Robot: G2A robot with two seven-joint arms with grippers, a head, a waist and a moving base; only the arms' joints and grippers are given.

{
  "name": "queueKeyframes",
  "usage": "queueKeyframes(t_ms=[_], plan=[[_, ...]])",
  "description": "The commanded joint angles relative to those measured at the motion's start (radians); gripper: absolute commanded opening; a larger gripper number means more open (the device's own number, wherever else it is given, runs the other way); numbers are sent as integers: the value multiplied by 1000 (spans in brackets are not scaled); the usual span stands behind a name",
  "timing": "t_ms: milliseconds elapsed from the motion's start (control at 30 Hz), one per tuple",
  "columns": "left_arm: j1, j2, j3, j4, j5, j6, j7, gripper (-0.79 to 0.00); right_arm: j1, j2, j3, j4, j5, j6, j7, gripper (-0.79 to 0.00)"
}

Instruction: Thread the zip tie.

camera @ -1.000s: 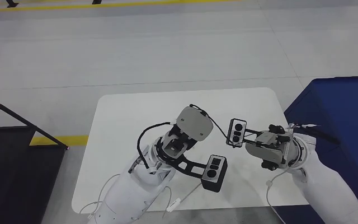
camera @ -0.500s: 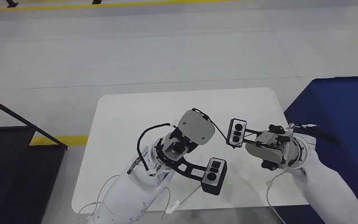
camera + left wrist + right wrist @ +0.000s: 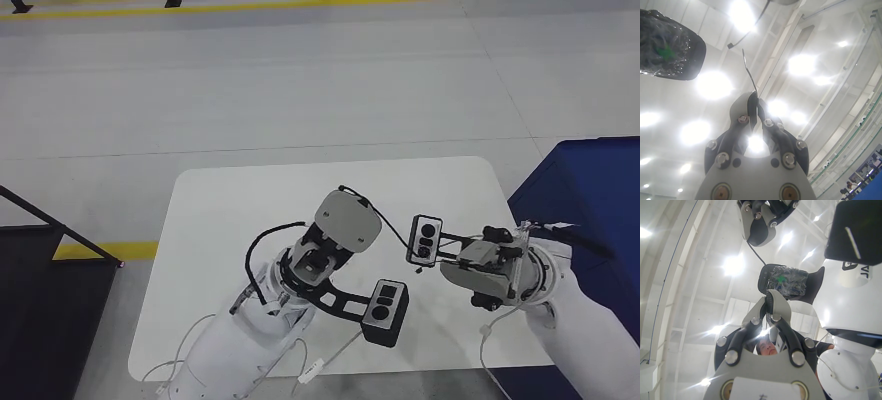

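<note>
Two separate thin black zip ties are in the air, one in each of my grippers, above the white table (image 3: 230, 220). My left gripper (image 3: 756, 95) is shut on one, and a short curved length (image 3: 747, 70) sticks out past the fingertips. In the top view the left gripper (image 3: 358, 205) stands over the table's middle, pointing upward. My right gripper (image 3: 768, 294) is shut on the ribbed part of the other tie, and the strip (image 3: 755, 252) ends in a small head short of the left gripper (image 3: 750, 239). The right gripper (image 3: 458, 262) is a short way to the right of the left one.
A dark blue covered block (image 3: 590, 190) stands off the table's right edge. A black platform (image 3: 40, 300) with a bar lies to the left. A thin white cable with a tag (image 3: 310, 365) hangs near the front edge.
The right arm has shifted slightly toward the table's right side. The left gripper dipped a little and came back. Each keeps hold of its own zip tie.
</note>
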Motion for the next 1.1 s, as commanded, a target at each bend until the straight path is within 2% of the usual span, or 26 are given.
queueKeyframes(t_ms=[0, 133, 300, 500, 733, 1067], plan=[[1, 2, 11, 6, 0, 11, 0, -785, 5, 0, 4, -2, -8, -4, 4, -785], [10, 5, 36, 20, 0, 19, -38, -785, 18, 2, 9, -11, -75, -47, 46, -785], [14, 23, 73, 57, 0, 93, -78, -785, -15, 20, 7, -27, -196, -129, 129, -785], [-15, 57, 93, 41, 0, 97, -132, -785, -41, 57, 8, 5, -209, -168, 168, -785], [-47, 99, 123, 51, 0, 97, -160, -785, -62, 105, -16, 26, -204, -168, 168, -785], [-47, 99, 123, 51, 0, 97, -160, -785, -62, 105, -16, 26, -204, -168, 168, -785]])
